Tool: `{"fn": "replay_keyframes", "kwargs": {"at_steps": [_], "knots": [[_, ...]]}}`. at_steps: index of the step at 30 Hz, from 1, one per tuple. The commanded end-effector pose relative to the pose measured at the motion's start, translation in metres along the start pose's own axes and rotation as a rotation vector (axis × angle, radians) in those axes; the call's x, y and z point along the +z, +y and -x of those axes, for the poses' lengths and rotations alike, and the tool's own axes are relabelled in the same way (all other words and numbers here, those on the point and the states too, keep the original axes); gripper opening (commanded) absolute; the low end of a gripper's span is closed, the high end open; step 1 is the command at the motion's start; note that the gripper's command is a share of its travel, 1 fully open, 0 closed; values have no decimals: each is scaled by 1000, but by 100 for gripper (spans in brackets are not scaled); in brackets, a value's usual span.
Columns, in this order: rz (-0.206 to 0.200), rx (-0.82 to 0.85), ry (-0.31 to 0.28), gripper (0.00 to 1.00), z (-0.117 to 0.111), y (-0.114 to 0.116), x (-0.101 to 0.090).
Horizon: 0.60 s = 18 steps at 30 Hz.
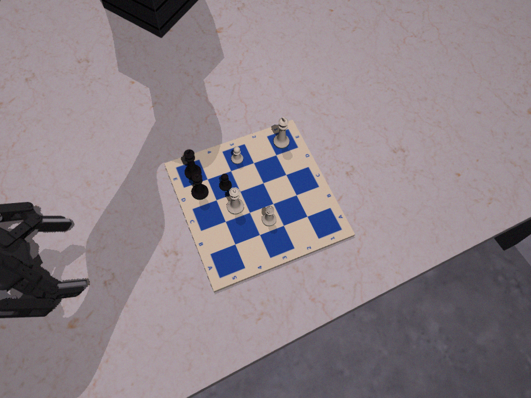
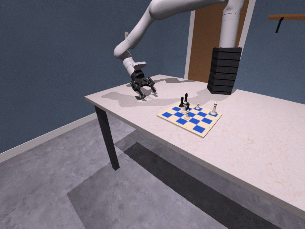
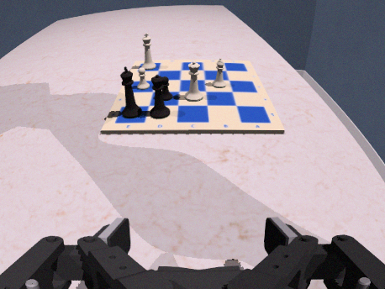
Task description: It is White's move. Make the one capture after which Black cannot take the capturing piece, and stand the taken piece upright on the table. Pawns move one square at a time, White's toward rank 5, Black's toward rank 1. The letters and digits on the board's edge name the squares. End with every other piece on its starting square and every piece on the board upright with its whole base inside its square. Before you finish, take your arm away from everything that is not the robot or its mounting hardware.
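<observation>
Board: I'm seeing the flat blue-and-cream chessboard [image 1: 324, 222] [image 2: 199, 128] [image 3: 254, 114] lying on the desk, its rank 5 edge facing the pincer and its E side lying toward the arm's base.
White pieces: the tall white cross-topped king [image 1: 281, 139] [image 2: 214, 109] [image 3: 148, 60] is standing on E1, the small white round-headed pawn [image 1: 236, 157] [image 2: 197, 107] [image 3: 143, 80] on E3, the white crowned queen [image 1: 235, 205] [image 2: 184, 109] [image 3: 193, 87] on C4, the slender white bishop-like piece [image 1: 268, 218] [image 2: 187, 115] [image 3: 219, 76] on B3.
Black pieces: the tall black cross-topped king [image 1: 191, 166] [image 2: 186, 98] [image 3: 129, 98] is occupying E5, the black flared-top piece [image 1: 199, 191] [image 2: 181, 102] [image 3: 160, 102] D5, the short black piece [image 1: 225, 184] [image 2: 188, 106] [image 3: 166, 92] D4.
Long axes: all seven are pointing straight up.
Pincer: the black two-fingered pincer [image 1: 79, 252] [image 2: 149, 93] [image 3: 197, 234] is hanging wide open off the rank 5 side, gripping nothing.
Desk: the pale stone-patterned desk [image 1: 385, 128] [image 2: 246, 133] [image 3: 239, 181] is showing rusty veins and catching the arm's shadow.
Arm: the white jointed arm [image 2: 141, 27] is rising from its black ribbed pedestal [image 1: 150, 17] [image 2: 213, 86].
Room: blue walls [image 2: 61, 49] [image 3: 345, 42] are enclosing a brown door [image 2: 203, 44], a wooden shelf [image 2: 293, 17] and a mottled grey floor [image 1: 385, 334] [image 2: 49, 187].
</observation>
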State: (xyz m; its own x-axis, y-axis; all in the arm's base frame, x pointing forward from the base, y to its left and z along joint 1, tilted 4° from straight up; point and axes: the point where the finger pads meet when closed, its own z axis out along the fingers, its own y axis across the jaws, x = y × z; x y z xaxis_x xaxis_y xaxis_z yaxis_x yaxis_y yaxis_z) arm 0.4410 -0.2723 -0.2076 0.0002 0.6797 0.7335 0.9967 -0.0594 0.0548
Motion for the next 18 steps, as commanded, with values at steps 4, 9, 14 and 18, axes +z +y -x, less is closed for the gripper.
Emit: {"fn": "replay_keyframes", "kwargs": {"at_steps": [4, 9, 14, 18], "knots": [[1, -1, -1, 100, 0, 1, -1], [1, -1, -1, 100, -5, 1, -5], [1, -1, -1, 100, -20, 1, -18], [1, -1, -1, 100, -29, 2, -25]]}}
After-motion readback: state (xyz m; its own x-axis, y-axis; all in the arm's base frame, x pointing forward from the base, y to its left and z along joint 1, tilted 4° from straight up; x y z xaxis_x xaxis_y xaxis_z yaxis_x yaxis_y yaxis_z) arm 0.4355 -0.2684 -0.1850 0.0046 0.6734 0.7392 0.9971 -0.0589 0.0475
